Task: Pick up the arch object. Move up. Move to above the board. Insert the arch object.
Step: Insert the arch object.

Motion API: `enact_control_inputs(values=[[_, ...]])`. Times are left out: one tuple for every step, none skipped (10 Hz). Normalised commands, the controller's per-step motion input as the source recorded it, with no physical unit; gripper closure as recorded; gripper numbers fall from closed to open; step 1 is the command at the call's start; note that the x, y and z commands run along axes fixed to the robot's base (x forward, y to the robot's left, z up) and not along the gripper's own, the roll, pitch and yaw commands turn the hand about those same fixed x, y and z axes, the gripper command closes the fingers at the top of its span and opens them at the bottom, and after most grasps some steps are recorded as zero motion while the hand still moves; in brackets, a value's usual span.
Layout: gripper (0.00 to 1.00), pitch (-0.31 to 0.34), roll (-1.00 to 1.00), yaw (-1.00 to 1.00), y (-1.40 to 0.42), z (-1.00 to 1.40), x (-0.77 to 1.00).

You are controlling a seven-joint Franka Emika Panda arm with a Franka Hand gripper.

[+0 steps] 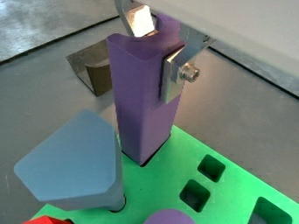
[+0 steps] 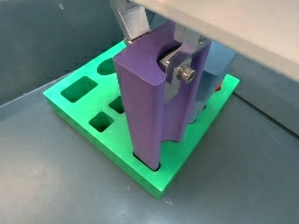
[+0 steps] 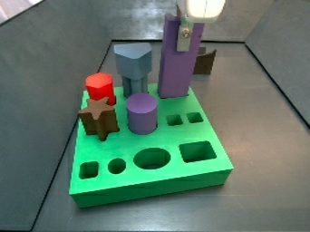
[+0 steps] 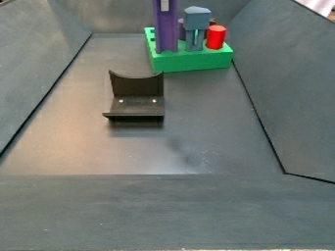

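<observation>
Hand point(image 2: 163, 54) clamped on arch object point(image 2: 152, 105), upright in board point(image 2: 82, 118).

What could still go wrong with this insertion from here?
1. The gripper is clamped near the top of the arch object, whose foot sits in its hole at the edge of the board. If it is not fully seated, releasing might leave it tilted.
2. The grey-blue peg stands close beside it; a sideways retreat could knock that.
3. Lifting before opening could pull the piece back out.
</observation>
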Motion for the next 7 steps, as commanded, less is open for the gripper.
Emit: enact_control_inputs(values=[[1.0,-0.019,0.04,0.43,-0.16,-1.0,0.04],[1.0,-0.036,0.0,0.45,0.0,-0.99,0.02],[1.0,-0.074,0.0,0.41,0.0,-0.89,0.0],[1.0,-0.057,0.0,0.27,0.0,-0.72,0.0],[1.0,-0.044,0.0,0.07,0.0,-0.65,0.0],[1.0,-0.161,-0.18,0.0,0.03,-0.18,-0.11],[1.0,0.0,0.0,0.0,0.0,0.0,0.0]])
